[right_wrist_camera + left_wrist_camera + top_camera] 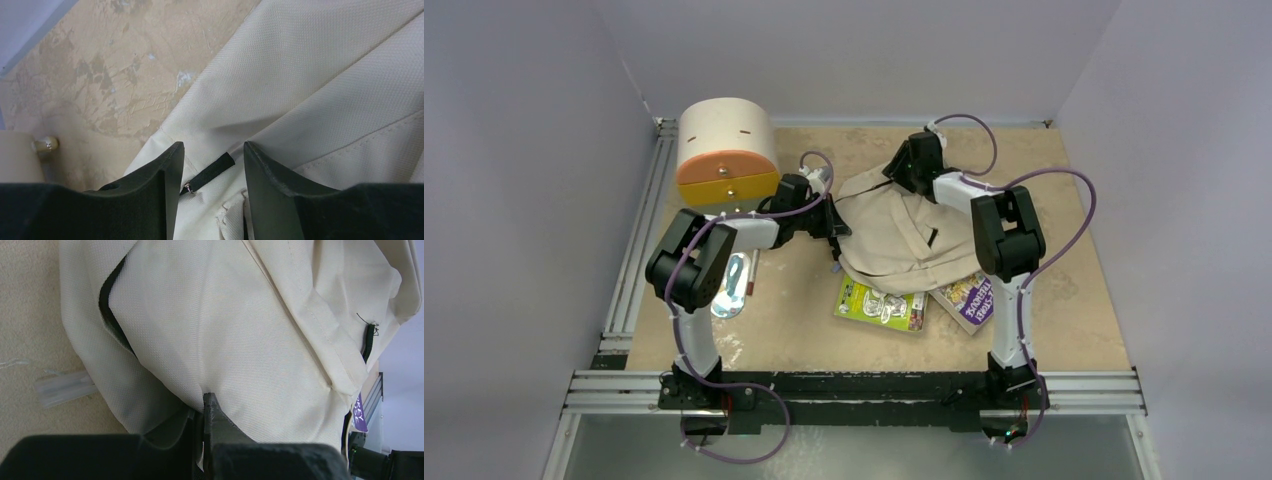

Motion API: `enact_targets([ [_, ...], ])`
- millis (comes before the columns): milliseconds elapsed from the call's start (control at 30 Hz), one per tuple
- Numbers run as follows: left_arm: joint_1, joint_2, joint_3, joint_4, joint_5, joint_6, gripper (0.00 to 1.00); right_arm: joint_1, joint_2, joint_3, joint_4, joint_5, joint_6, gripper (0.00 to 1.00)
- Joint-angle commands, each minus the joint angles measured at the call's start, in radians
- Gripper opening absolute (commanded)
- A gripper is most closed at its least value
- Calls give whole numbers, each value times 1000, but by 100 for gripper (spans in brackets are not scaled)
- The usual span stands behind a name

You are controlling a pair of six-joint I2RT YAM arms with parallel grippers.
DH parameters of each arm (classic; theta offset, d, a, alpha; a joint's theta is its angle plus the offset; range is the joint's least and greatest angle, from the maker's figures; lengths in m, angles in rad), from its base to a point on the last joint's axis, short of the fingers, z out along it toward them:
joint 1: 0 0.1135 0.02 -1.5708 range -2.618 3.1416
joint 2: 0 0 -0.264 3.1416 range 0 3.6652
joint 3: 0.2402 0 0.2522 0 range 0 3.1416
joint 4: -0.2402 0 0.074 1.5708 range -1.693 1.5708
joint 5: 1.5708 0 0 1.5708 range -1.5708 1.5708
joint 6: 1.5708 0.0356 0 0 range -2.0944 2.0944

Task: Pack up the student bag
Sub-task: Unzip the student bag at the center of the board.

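Note:
The student bag (902, 232) is a beige fabric backpack lying flat at mid-table. My left gripper (835, 238) is at the bag's left edge, shut on a fold of its fabric (204, 399); the bag (240, 325) fills the left wrist view. My right gripper (906, 172) is over the bag's far top edge. In the right wrist view it (213, 150) is open, with a black zipper pull (212, 171) lying on the bag (320, 85) between the fingers, nearer the left one. A green book (881, 304) and a purple book (969, 298) lie partly under the bag's near edge.
A cream cylindrical drawer box (724, 150) with orange and yellow fronts stands at the back left; its knob (45, 145) shows in the right wrist view. A shiny clear item (734, 285) lies under the left arm. A clear plastic piece (62, 387) lies beside the bag.

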Motion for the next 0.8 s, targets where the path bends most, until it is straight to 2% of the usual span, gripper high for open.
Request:
enact_targets([
  [0,-21,-18,13,-5,62,13,0,-2,-44,40,-14,27,-17,51],
  [233,-22,-18,13,-7,63,15,0,-4,-10,47,12,-57,9,51],
  [767,-21,-18,13,-7,71,16,0,-37,7,-11,128,-245,80,43],
])
